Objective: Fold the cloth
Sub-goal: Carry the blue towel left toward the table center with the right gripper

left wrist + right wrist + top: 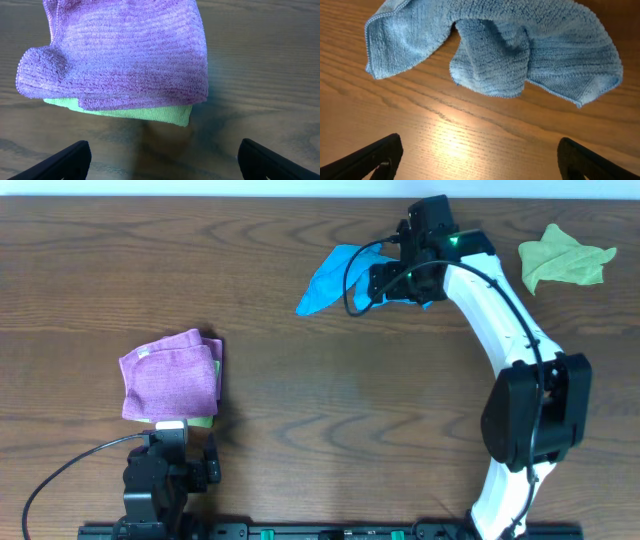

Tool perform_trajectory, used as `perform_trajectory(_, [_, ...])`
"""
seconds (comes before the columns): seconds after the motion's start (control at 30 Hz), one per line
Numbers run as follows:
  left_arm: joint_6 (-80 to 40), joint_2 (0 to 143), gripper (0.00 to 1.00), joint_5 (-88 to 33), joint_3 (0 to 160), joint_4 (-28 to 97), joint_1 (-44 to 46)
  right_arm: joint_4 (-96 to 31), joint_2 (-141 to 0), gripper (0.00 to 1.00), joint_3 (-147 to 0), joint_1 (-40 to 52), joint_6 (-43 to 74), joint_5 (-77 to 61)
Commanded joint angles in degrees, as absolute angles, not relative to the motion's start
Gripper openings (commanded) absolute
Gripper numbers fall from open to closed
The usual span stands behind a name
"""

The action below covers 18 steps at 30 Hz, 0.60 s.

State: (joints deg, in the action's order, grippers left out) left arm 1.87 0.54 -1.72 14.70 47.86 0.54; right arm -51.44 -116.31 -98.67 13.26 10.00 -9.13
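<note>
While under the arm [490, 300], cloth [322, 280] part-hidden.

Your cloth [322, 280] is a bright sky-blue microfibre square, lying crumpled and unfolded on the tabletop [330, 400], toward the far side and right of centre. From overhead you see one pointed corner reaching toward the near left, while its right part is out of sight. Up close, its ribbed pile bunches into soft humps, and the stitched hems curve along the near edge.

Ribbed, fuzzy microfibre pile on sky-blue cloth [520, 45] and purple cloth [130, 55]; beneath, smooth wood-grain table [470, 135], lightly glossy under glare.
</note>
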Motion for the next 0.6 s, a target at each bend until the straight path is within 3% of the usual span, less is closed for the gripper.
perform_trajectory(0.0, [1.1, 0.2, 0.95, -2.4, 12.6, 50.5, 0.3, -49.8, -117.7, 0.93, -96.5, 13.6, 9.1, -8.6])
perform_trajectory(0.17, [1.1, 0.2, 0.95, -2.4, 12.6, 50.5, 0.3, -44.5, -120.1, 0.83, -95.7, 13.7, 8.1, -9.7])
perform_trajectory(0.57, [1.1, 0.2, 0.95, -2.4, 12.6, 50.5, 0.3, -40.2, -125.7, 0.77, -95.7, 14.0, 8.1, -9.6])
